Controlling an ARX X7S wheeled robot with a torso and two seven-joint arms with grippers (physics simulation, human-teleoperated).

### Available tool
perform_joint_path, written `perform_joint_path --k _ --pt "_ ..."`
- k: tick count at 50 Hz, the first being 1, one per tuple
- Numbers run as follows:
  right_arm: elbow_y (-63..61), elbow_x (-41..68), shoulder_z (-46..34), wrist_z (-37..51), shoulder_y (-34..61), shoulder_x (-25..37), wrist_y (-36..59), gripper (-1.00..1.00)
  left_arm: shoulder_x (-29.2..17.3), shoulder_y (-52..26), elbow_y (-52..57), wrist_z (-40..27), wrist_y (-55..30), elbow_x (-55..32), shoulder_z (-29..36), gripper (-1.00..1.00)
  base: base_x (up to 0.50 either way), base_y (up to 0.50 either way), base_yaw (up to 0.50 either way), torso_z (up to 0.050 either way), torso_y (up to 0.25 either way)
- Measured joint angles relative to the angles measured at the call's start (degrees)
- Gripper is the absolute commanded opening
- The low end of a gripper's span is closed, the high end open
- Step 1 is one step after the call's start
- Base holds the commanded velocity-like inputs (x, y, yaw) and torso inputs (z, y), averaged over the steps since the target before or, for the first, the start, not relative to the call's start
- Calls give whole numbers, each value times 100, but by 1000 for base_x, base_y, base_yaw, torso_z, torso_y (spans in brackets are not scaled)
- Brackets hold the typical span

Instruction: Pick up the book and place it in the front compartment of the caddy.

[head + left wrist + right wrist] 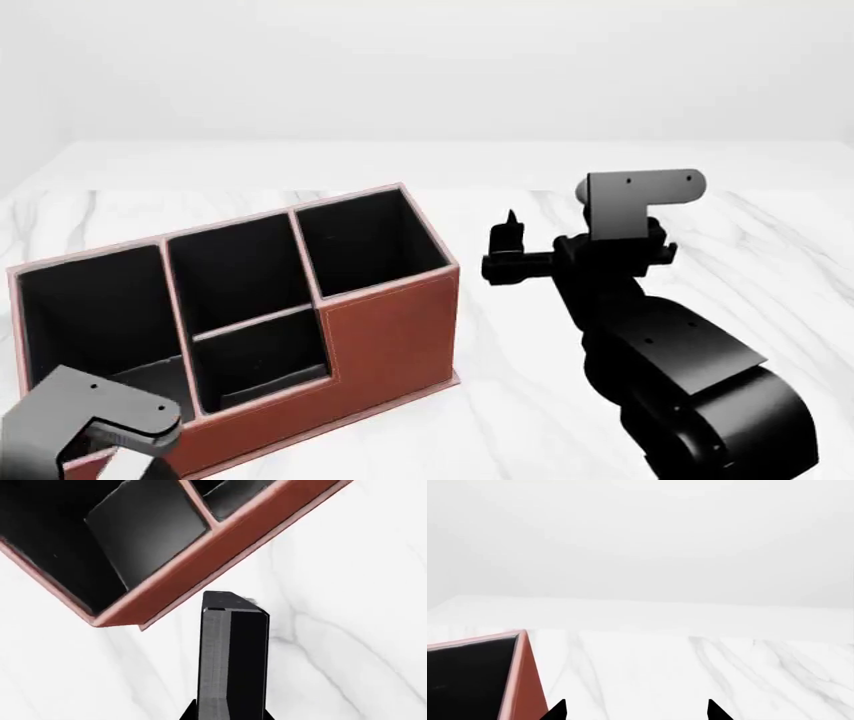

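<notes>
**Book in hand, not yet in the caddy**

Appears gripped: the book (233, 655) juts out from the left gripper (230, 716) in the left wrist view. Only dark slivers of the jaws show at either side of its base, so seems closed on it, though the contact itself is hidden. Sits outside the caddy (387, 330), just beside the outer wall near one corner, over the marble table (347, 630). Cannot tell whether lifted clear of the tabletop or resting an end on it. Judged roughly half done: pickup looks made, placement left. Still to do: carrying over the rim and lowering into the low front compartment (260, 360), which looks to hold nothing.

Right gripper (514, 250) parted wide and holding nothing, hanging well apart from the caddy on its far side; both black fingertips (557, 711) show with bare marble between them.

Book: thin, rigid slab, matte black cover, one narrow face grey and finely lined like page edges, square corners. Caddy: reddish-brown, leather-look outer walls, pale trim along the rims, flat matte black lining, straight thin dividers forming box-shaped pockets, the front one lower than the rest. Table: glossy white with faint grey veining.
</notes>
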Motion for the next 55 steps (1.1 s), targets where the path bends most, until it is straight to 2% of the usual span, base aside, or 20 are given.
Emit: perform_joint_path --k 6,13,28,32,40,55 --pt "-17 27 0 23 16 4 16 100 253 -843 -135 -525 -272 -544 187 -100 0 0 0 0 0" --pt "3 42 -22 38 23 6 -2 100 589 -2245 -401 -845 -549 -986 1028 -100 0 0 0 0 1" --pt "123 70 -49 62 75 7 -45 100 1832 -4702 -1867 -773 -1857 -994 2056 -100 0 0 0 0 1" --pt "163 72 -60 71 96 6 -59 100 2198 -5391 -2193 -94 -2154 -505 2443 -100 0 0 0 0 0" --pt "230 86 -71 94 146 4 -70 100 2836 -6452 -2534 1963 -2479 1181 3214 -100 0 0 0 0 1" --pt "441 71 -81 186 248 -39 -124 100 3592 -7088 -2638 6226 -2499 4955 4118 -100 0 0 0 0 1"
